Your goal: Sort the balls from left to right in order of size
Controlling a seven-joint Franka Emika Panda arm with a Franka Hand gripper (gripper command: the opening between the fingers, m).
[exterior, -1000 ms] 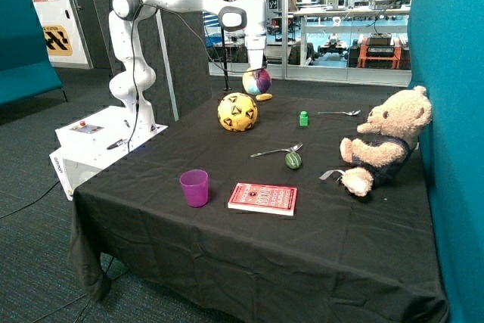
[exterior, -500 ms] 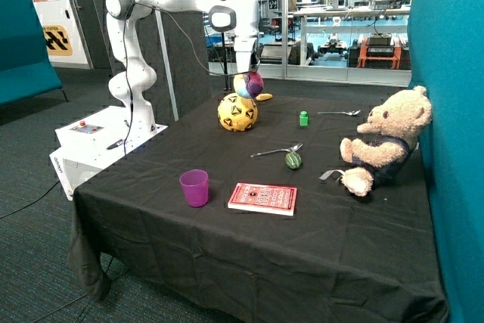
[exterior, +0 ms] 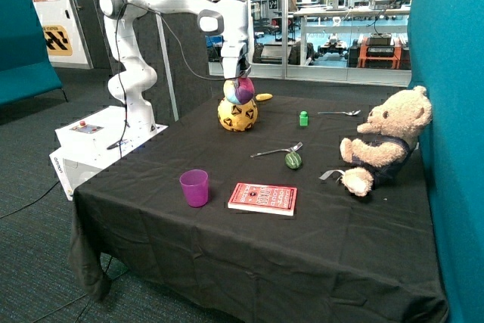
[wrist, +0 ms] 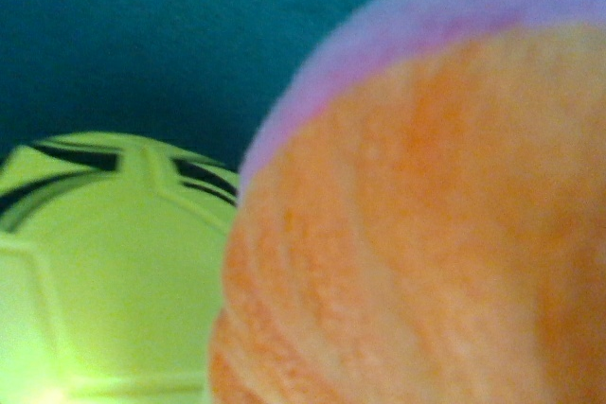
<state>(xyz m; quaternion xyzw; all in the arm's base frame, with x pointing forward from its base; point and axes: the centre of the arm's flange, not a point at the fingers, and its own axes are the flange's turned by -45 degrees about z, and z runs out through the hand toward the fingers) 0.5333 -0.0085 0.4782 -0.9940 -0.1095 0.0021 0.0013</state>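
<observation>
One multicoloured ball (exterior: 239, 90) gripped by end effector (exterior: 240, 81), above one large yellow ball (exterior: 237, 114); one green cube (exterior: 303, 118) on counter (exterior: 227, 247)

Pink-blue ball (exterior: 239, 90), yellow black-triangled ball (exterior: 237, 114), purple cup (exterior: 193, 187), red book (exterior: 262, 198).

Black-clothed table (exterior: 227, 255) bears cup (exterior: 193, 187), book (exterior: 262, 198), teddy (exterior: 384, 141)

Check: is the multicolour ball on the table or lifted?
Lifted: the gripper holds the multicolour ball just above the big yellow ball.
</observation>
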